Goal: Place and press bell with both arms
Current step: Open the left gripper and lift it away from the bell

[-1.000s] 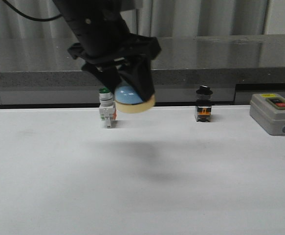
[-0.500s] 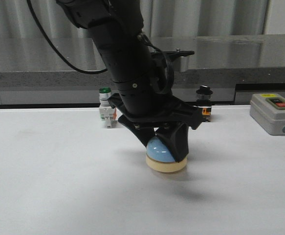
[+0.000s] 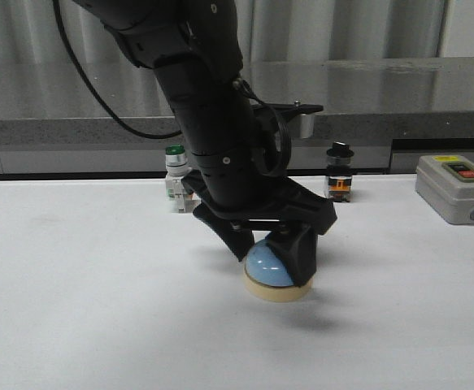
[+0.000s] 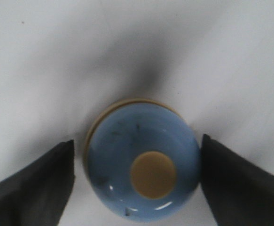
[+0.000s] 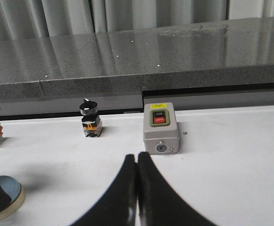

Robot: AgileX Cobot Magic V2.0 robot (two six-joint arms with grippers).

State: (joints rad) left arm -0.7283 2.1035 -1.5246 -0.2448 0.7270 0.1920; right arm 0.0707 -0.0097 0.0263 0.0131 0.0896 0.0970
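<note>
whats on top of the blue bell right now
The bell carries its cream button, bare in the left wrist view. The left gripper straddles the dome, fingers at its sides. In the front view the fingers hide that button.

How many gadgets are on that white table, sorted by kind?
Light-blue dome call bell with cream base: 1
Small pushbutton switches, green-capped white and black-capped: 2
Grey box with red button: 1
Total: 4

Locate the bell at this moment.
In the front view the bell sits on the white table near centre, between the left end effector fingers, in front of the gap between the two small switches.
</note>
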